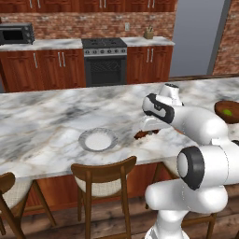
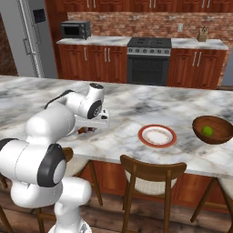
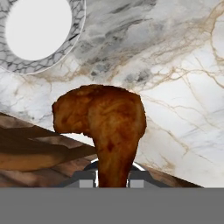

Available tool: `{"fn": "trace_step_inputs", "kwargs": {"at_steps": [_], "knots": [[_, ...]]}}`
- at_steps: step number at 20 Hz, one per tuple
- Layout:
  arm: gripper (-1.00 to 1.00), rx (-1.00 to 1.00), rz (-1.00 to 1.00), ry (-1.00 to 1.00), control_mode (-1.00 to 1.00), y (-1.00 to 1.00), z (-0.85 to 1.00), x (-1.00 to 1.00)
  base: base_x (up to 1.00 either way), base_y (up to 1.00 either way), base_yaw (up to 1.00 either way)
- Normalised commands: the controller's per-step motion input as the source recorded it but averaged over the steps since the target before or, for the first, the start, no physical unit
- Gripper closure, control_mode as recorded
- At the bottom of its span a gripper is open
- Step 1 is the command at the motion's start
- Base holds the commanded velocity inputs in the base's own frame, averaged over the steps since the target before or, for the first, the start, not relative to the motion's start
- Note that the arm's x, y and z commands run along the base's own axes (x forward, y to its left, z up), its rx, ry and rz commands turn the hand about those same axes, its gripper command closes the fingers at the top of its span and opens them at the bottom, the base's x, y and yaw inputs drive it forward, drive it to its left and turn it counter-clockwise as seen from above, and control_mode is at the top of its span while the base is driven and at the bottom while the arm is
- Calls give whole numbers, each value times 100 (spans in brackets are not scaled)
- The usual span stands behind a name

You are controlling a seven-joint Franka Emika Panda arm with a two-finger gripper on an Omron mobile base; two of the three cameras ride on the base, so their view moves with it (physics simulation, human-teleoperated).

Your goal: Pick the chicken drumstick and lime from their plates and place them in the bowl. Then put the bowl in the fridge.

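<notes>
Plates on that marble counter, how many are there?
2. The grey-rimmed plate lies near the counter's front edge, left of the arm. The orange-rimmed plate lies between the arm and the bowl. Others may be hidden behind the arm.

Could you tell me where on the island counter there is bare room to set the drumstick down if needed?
Bare marble lies between the grey-rimmed plate and the far edge, and between the orange-rimmed plate and the bowl holding the lime. It is crowded at the near edge, where the gripper, jaws shut on the chicken drumstick, hangs.
</notes>
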Motion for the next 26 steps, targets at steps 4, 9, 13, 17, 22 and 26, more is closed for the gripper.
{"fn": "trace_step_inputs", "kwargs": {"at_steps": [4,9,13,17,22,26], "knots": [[100,0,0,0,-100,0,0,0,0,0,0],[100,0,0,0,-100,0,0,0,0,0,0],[100,0,0,0,100,0,0,0,0,0,0],[100,0,0,0,100,0,0,0,0,0,0],[100,0,0,0,100,0,0,0,0,0,0],[100,0,0,0,100,0,0,0,4,-9,6]]}}
